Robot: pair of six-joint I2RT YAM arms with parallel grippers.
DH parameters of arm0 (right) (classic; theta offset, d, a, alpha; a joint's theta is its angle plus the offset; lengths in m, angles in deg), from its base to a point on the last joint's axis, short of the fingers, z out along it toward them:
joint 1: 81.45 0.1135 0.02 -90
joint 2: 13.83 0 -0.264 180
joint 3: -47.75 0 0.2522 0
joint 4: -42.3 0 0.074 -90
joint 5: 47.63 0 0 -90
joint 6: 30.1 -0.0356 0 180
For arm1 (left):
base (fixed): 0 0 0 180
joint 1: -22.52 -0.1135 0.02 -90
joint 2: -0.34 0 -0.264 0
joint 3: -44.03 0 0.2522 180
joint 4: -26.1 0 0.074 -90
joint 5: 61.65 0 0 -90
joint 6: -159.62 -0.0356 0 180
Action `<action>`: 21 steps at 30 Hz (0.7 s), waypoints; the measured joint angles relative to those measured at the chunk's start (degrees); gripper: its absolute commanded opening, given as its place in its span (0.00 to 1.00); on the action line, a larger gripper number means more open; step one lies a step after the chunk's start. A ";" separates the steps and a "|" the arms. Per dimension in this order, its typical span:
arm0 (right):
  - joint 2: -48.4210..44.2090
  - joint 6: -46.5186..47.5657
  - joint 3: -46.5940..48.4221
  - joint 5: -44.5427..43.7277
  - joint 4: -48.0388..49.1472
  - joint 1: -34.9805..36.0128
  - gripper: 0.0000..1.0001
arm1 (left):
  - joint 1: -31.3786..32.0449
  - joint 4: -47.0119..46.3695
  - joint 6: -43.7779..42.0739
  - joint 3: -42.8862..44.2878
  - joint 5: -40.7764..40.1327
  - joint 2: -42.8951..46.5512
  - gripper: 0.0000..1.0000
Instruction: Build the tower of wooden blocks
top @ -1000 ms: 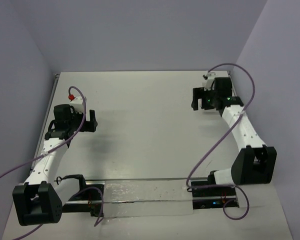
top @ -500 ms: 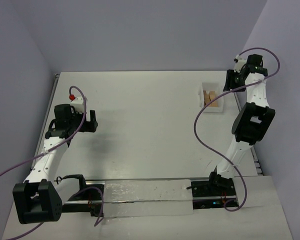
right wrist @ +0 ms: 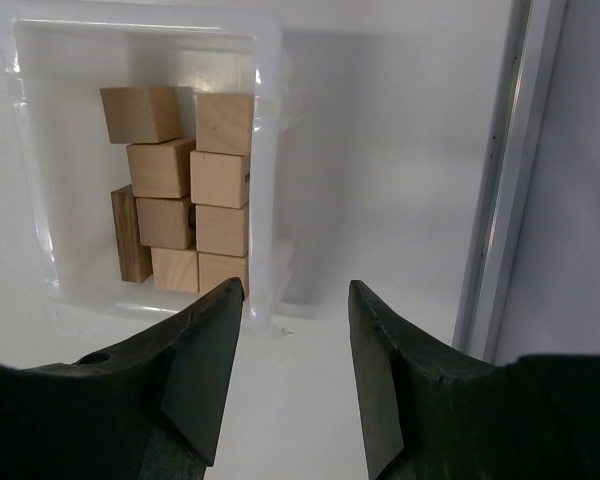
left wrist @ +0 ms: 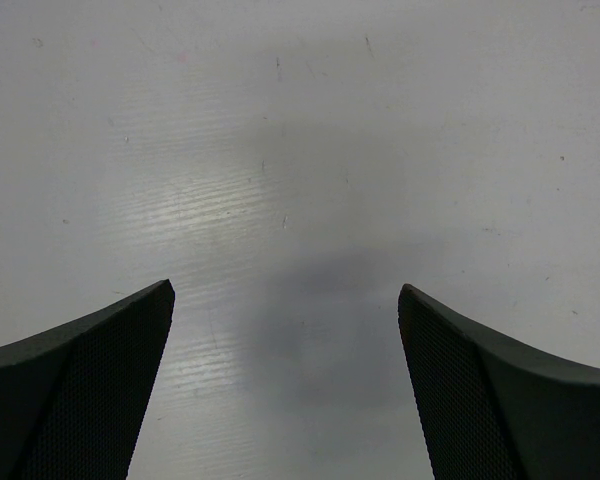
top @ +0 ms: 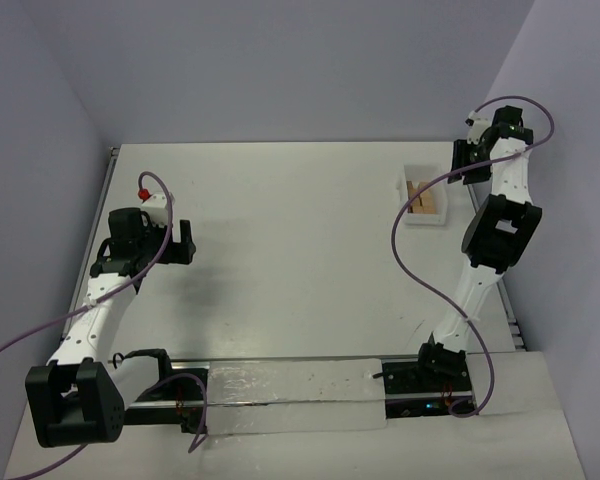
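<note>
Several tan wood blocks (right wrist: pixel 220 180) lie packed in a white plastic tray (right wrist: pixel 266 150) at the table's back right; the blocks (top: pixel 427 199) and tray (top: pixel 407 191) also show in the top view. No tower stands anywhere in view. My right gripper (right wrist: pixel 296 286) is open and empty, just beside the tray's right wall, near the table's right edge (top: pixel 462 160). My left gripper (top: pixel 185 243) is open and empty over bare table at the left; its wrist view (left wrist: pixel 285 290) shows only tabletop.
A metal rail (right wrist: pixel 498 200) runs along the table's right edge next to a purple wall (top: pixel 570 200). Purple cables loop from both arms. Bare white table (top: pixel 290 240) lies between the arms.
My right arm has swung down and back to the far right corner, uncovering the tray of blocks. The left arm has not moved.
</note>
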 measured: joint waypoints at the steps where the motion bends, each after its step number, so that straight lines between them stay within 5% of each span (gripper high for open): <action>1: 0.43 0.00 0.21 0.00 -0.19 0.00 0.54 | 0.00 -0.02 0.00 0.00 0.00 -0.12 0.99; 21: 6.68 -0.24 2.91 -0.38 0.28 1.85 0.47 | 0.00 -0.31 -0.04 0.00 -0.87 -3.32 0.99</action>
